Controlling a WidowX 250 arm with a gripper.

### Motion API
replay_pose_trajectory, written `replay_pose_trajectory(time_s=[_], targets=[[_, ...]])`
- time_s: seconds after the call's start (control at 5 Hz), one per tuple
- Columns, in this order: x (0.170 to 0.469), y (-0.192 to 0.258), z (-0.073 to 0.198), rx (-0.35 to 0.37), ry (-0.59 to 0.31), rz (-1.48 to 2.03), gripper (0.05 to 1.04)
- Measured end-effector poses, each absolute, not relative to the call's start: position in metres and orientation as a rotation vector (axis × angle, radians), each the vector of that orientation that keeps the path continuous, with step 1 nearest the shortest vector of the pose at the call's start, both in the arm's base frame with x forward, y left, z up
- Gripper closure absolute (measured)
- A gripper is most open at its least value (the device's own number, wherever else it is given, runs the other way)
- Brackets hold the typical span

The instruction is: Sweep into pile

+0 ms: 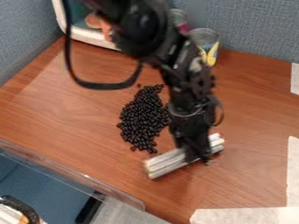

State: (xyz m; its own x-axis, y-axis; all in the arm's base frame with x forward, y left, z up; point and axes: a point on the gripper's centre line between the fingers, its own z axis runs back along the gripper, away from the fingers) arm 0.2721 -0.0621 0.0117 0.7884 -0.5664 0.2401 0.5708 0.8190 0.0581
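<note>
Many black beans [142, 119]; blurred fingers [197, 154] hide middle of white bar [164, 163].

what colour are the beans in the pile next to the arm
Black, as seen in the camera view.

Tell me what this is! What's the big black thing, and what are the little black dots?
The big black thing is a robot arm. Its gripper hangs down like a hand and holds a white bar. The dots look like beans, heaped on the brown table beside the gripper. Farther back stands a clear cup. One camera took this picture, looking down at a slant. The robot's job is sweeping into a pile.
</note>
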Motion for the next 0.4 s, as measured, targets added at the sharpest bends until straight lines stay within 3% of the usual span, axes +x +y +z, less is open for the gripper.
replay_pose_trajectory(time_s=[0.4], targets=[[0.273,-0.033,0.008,-0.004,-0.264,-0.666,0.747]])
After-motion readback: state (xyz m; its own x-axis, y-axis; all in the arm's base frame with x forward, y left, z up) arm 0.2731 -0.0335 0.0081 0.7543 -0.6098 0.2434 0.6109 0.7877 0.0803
